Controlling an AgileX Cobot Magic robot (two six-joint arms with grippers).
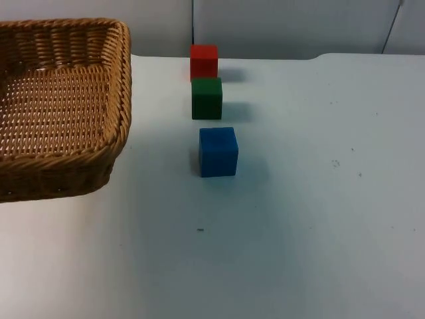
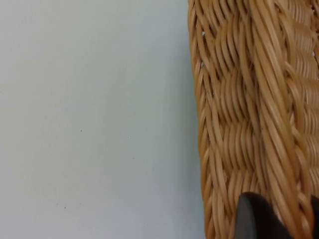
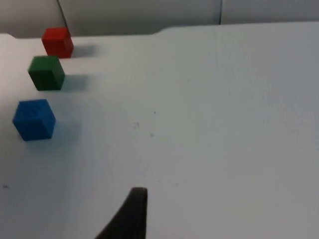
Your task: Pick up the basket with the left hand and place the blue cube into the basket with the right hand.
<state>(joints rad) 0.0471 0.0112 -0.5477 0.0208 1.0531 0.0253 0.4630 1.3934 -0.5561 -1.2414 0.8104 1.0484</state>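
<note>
The woven wicker basket (image 1: 123, 86) fills the table's left side, with nothing in it. My left gripper (image 2: 284, 219) is shut on the basket's rim (image 2: 234, 124), one black finger on each side of the wall. I cannot tell whether the basket rests on the table or hangs just above it. The blue cube (image 1: 218, 151) stands on the table right of the basket, nearest of a row of three. In the right wrist view the blue cube (image 3: 34, 119) lies well ahead of my right gripper (image 3: 135, 211), which is apart from it over bare table.
A green cube (image 1: 206, 98) sits just behind the blue one, and a red cube (image 1: 204, 61) behind that, near the table's back edge and the grey wall. The green cube (image 3: 46, 72) and red cube (image 3: 58, 42) also stand in line in the right wrist view.
</note>
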